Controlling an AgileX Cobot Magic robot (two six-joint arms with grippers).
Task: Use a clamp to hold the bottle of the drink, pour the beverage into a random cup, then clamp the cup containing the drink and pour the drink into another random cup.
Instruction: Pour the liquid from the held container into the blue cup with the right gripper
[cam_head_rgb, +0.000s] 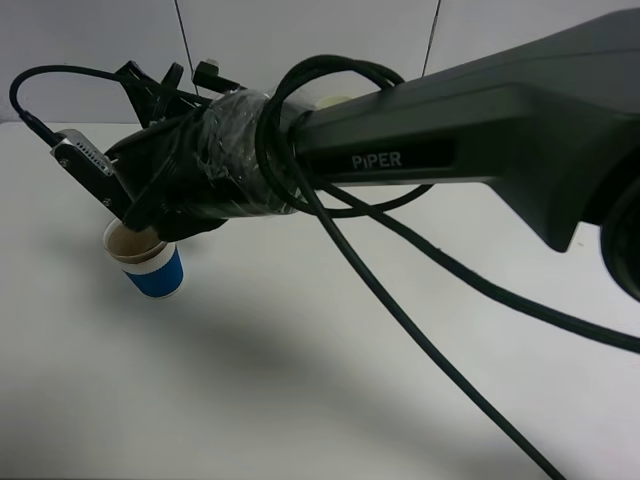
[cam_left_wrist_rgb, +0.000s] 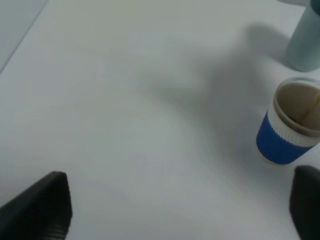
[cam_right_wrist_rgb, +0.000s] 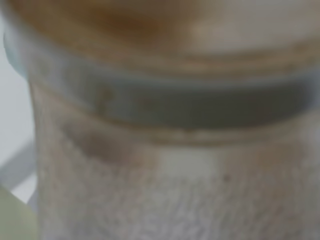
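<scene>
Exterior high view is showing the right arm (cam_head_rgb: 480, 110) reaching across the bench (cam_head_rgb: 300, 400) toward nine o'clock, its taped wrist (cam_head_rgb: 230, 150) hanging directly over the blue-sleeved cup (cam_head_rgb: 155, 272). The right fingers are hiding under the tape and cables. They are sitting fully closed, and though the bottle (cam_right_wrist_rgb: 165, 150) is filling the right wrist view from edge to edge, I am judging that they are not gripping it. A brown tint of drink (cam_right_wrist_rgb: 125, 20) is showing near the bottle's neck. The left fingers (cam_left_wrist_rgb: 45, 210) are standing wide with only bare bench between them, holding nothing. The cup is sitting near one of them, with a teal cup (cam_left_wrist_rgb: 305, 40) close by it.

A later step could be the pour from bottle into cup. Doing it well is calling for tipping slowly and holding the bottle's mouth centred and low over the rim. The cup is standing light and unheld, so a nudge from the wrist could be knocking it over. Whether liquid is flowing right now I cannot tell.
</scene>
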